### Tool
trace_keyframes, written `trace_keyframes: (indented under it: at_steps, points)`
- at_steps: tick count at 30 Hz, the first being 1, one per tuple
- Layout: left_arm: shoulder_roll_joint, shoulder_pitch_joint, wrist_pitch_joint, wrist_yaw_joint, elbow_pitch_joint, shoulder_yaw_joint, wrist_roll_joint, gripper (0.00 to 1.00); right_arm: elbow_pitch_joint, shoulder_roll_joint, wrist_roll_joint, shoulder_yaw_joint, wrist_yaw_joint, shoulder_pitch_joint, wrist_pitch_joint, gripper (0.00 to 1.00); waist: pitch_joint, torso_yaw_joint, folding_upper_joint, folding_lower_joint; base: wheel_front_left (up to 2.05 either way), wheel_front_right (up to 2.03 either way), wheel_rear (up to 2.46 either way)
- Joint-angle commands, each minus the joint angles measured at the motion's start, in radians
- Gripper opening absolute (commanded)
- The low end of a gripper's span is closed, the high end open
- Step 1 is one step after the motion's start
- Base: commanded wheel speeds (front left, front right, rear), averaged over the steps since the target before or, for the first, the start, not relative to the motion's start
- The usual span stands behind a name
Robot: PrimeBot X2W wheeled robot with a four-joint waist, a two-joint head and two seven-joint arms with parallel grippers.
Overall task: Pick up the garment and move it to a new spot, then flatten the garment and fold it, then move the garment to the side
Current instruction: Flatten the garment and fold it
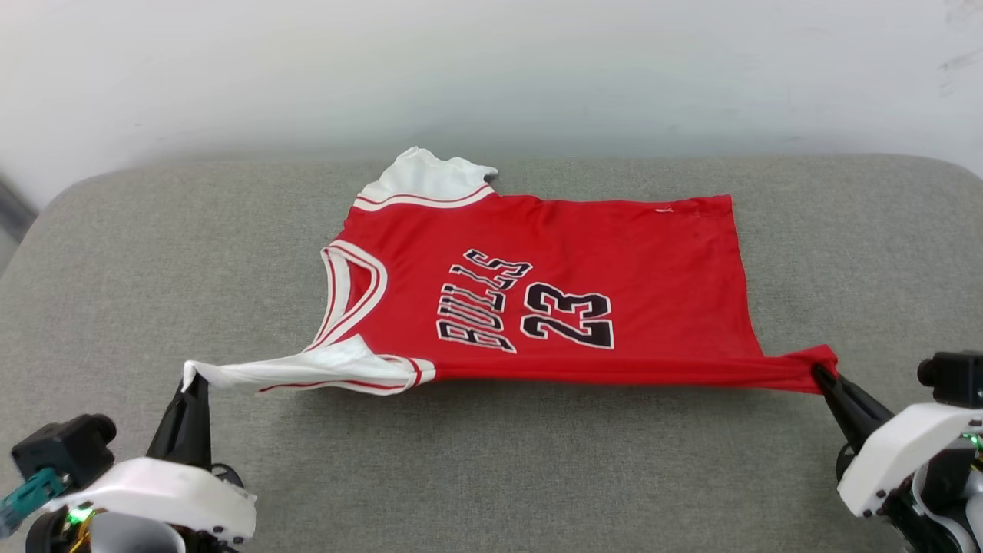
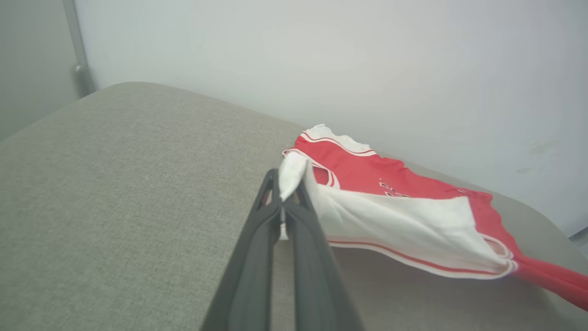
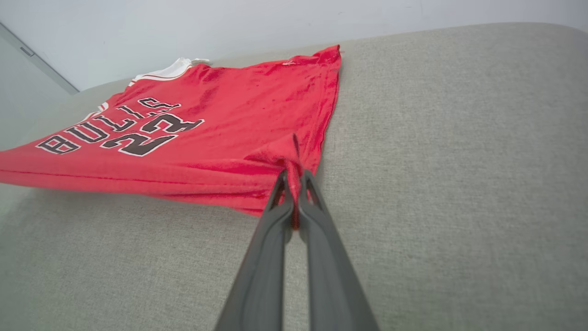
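Observation:
The garment (image 1: 584, 261), a red jersey with white sleeves and black lettering and number, lies spread face up on the grey cushion (image 1: 491, 461), collar to the left. Its near edge is stretched taut and lifted between both grippers. My left gripper (image 1: 193, 382) is shut on the tip of the near white sleeve (image 2: 390, 225) at lower left; the wrist view shows the fingers (image 2: 262, 239) pinching white cloth. My right gripper (image 1: 820, 373) is shut on the near red hem corner (image 3: 287, 158) at lower right. The far sleeve (image 1: 426, 178) lies flat at the back.
A pale wall (image 1: 491, 69) rises right behind the cushion's far edge. Bare grey cushion stretches in front of the garment and on both sides. The cushion's rounded left corner (image 1: 54, 207) drops off near a dark strip.

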Motion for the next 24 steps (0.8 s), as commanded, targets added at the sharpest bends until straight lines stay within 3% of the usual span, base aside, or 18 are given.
trace_keyframes:
  at_steps: [1,5,8,14,24]
  points:
    - [0.02,0.039,0.013,0.038,-0.077,0.015,0.014,0.0,-0.062,0.017,-0.025,-0.048,-0.002,0.054,0.037,0.0,0.001,-0.002,-0.0001,0.0004,0.0,0.0,0.0]
    - [0.04,0.091,0.052,0.093,-0.211,0.019,0.031,0.0,-0.217,0.07,-0.095,-0.151,-0.002,0.132,0.141,0.0,0.009,-0.005,-0.0001,0.0004,0.0,0.0,0.0]
    - [0.044,0.089,0.075,0.1,-0.23,0.013,0.023,0.0,-0.293,0.112,-0.141,-0.197,-0.002,0.153,0.216,0.0,0.027,-0.01,-0.0001,0.0004,0.0,0.0,0.0]
    - [0.023,-0.031,0.075,0.039,-0.116,-0.009,-0.004,0.0,-0.286,0.169,-0.21,-0.231,-0.002,0.071,0.303,0.0,0.1,-0.012,-0.0001,0.0004,0.0,0.0,0.0]
    - [-0.025,-0.325,0.06,-0.094,0.206,-0.067,-0.02,0.0,-0.11,0.16,-0.238,-0.151,-0.002,-0.114,0.311,0.0,0.231,-0.008,-0.0001,0.0004,0.0,0.0,0.0]
